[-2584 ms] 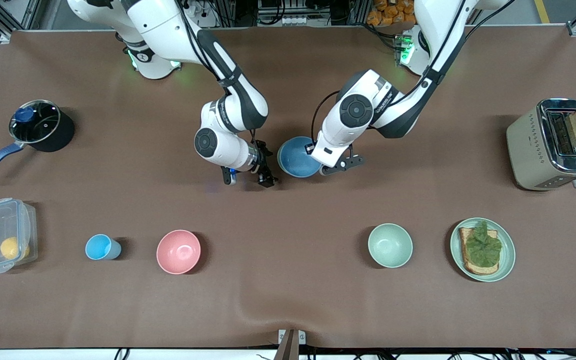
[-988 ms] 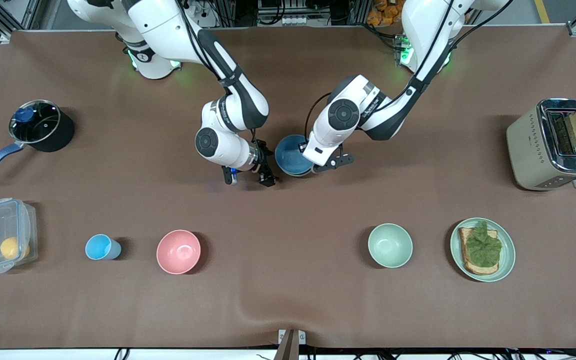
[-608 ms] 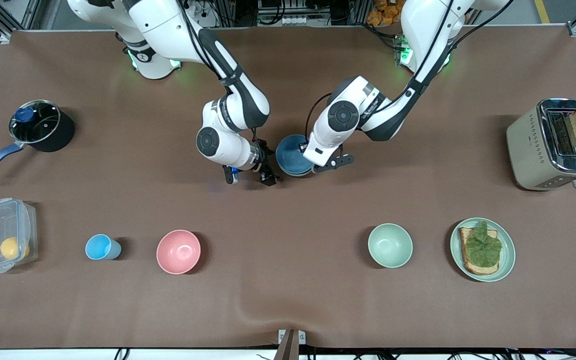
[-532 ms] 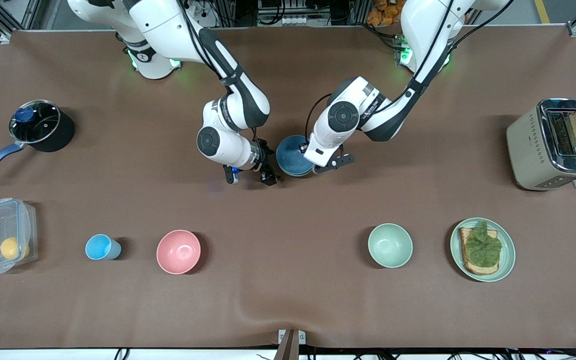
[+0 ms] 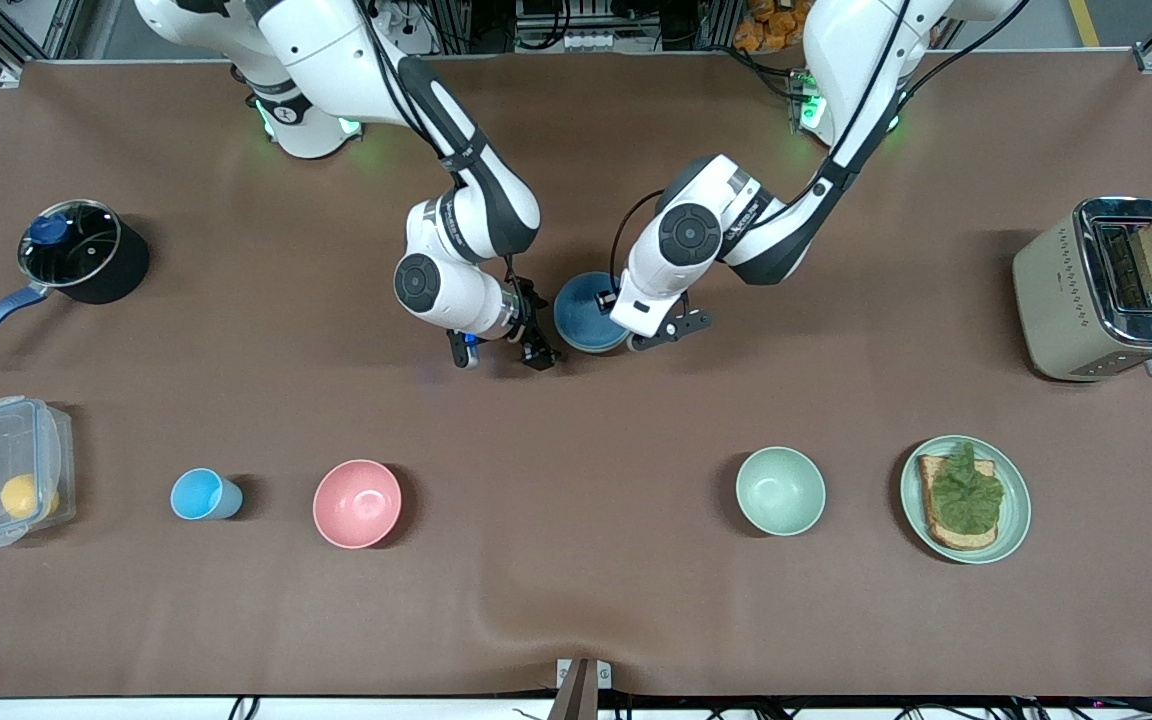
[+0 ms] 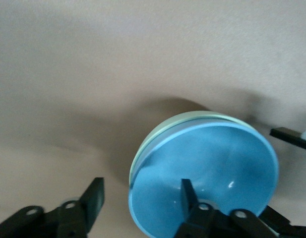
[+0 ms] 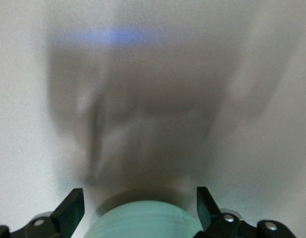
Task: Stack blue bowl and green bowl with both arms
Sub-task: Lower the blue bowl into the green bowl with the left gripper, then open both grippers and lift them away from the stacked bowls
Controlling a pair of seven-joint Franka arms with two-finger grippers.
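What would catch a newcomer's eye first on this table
Both arms meet mid-table over the blue bowl, which is nested in the green bowl. The left gripper is open astride its rim; the right gripper is open beside the stack. Next, the toaster holding bread at the left arm's end.

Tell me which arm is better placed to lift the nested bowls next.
Left, probably. The left gripper is open astride the rim of the blue bowl, which is nested in the green bowl; closing should pinch it. The right gripper, open, only flanks the green bowl's outside.
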